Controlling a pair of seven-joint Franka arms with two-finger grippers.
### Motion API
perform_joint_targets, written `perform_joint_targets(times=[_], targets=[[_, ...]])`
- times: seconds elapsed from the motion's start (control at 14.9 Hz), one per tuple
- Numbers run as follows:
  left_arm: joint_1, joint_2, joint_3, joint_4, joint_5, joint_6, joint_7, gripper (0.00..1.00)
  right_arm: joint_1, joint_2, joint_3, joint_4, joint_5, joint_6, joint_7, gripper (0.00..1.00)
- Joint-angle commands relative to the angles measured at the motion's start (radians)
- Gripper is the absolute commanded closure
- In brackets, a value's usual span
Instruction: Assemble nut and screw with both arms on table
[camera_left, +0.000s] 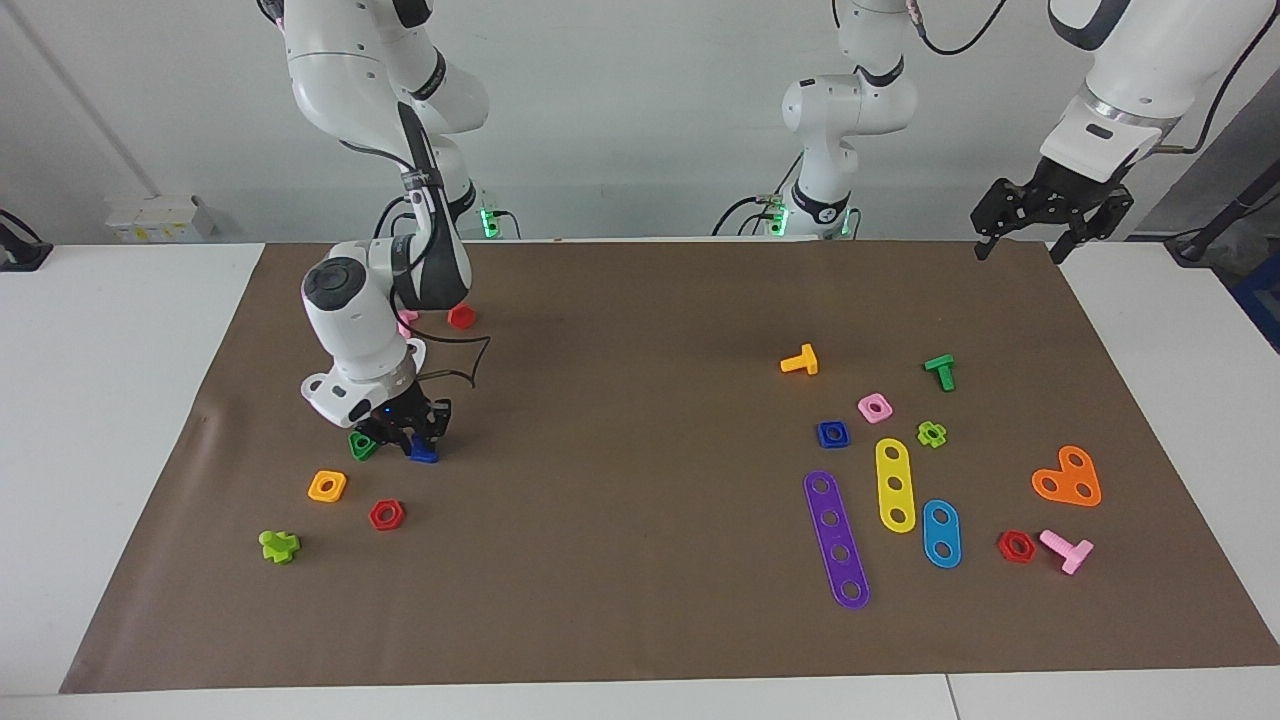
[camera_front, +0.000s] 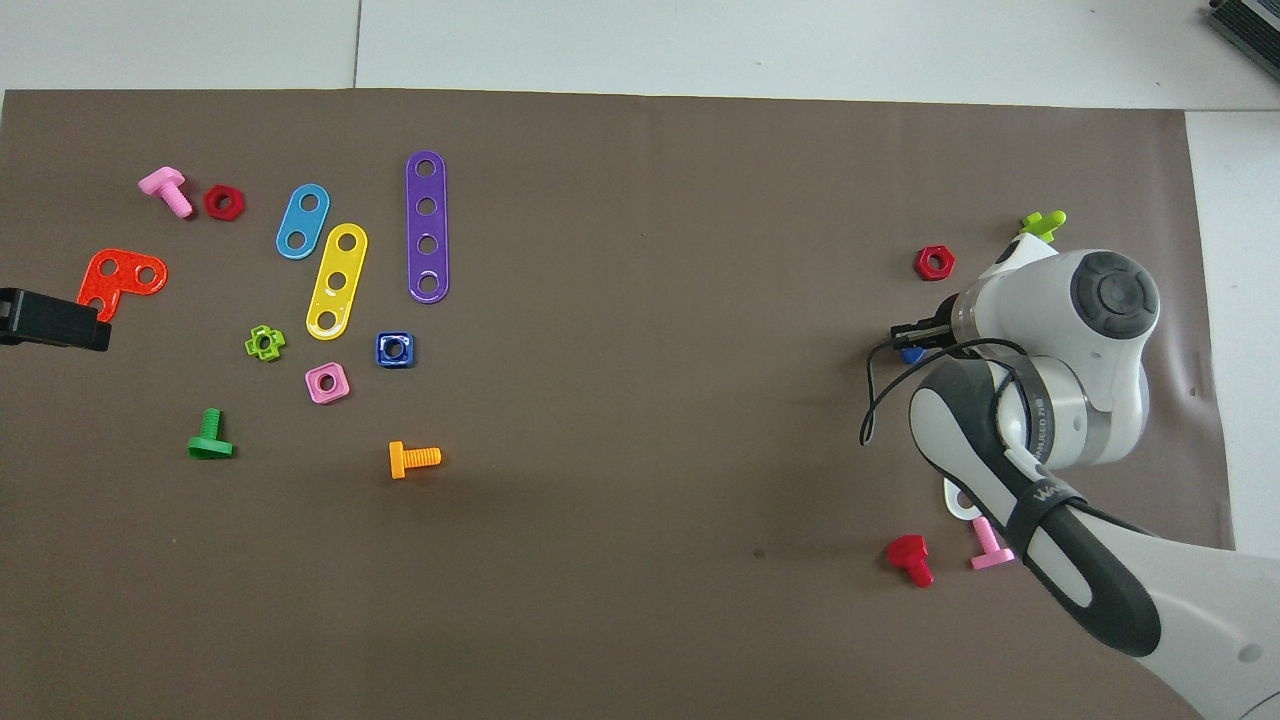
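My right gripper (camera_left: 410, 438) is down at the mat (camera_left: 640, 620) toward the right arm's end, its fingers closed around the dark-blue screw (camera_left: 424, 454). From overhead the arm hides most of the gripper (camera_front: 912, 336), and only a corner of the screw (camera_front: 909, 355) shows. The dark-blue square nut (camera_left: 832, 434) lies flat toward the left arm's end, beside a pink square nut (camera_left: 875, 407); overhead the blue nut (camera_front: 395, 349) is uncovered. My left gripper (camera_left: 1030, 240) waits open, raised over the mat's corner at its own end.
A green triangular nut (camera_left: 361, 445) lies right beside the right gripper. An orange-yellow square nut (camera_left: 327, 486), a red hex nut (camera_left: 386, 515) and a lime piece (camera_left: 279, 545) lie close by. Coloured plates (camera_left: 836, 537) and several screws surround the blue nut.
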Motion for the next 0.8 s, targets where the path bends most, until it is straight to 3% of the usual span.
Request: perform_joint_targets(times=[0.0,0.13,0.6,0.74], targets=[[0.017,-0.006,-0.008,-0.005,-0.009,-0.013,0.008,0.0,-0.007,-0.003,0.006,-0.016,0.008,0.024,-0.036,0.7],[0.017,-0.007,-0.008,-0.005,-0.009,-0.013,0.008,0.0,-0.007,-0.003,0.006,-0.016,0.008,0.023,-0.03,1.0],[0.017,-0.007,-0.008,-0.005,-0.009,-0.013,0.008,0.0,-0.014,-0.004,0.006,-0.008,0.008,0.003,-0.004,1.0],[0.017,-0.007,-0.008,-0.005,-0.009,-0.013,0.008,0.0,-0.013,-0.029,0.006,0.03,0.01,-0.075,0.005,1.0]])
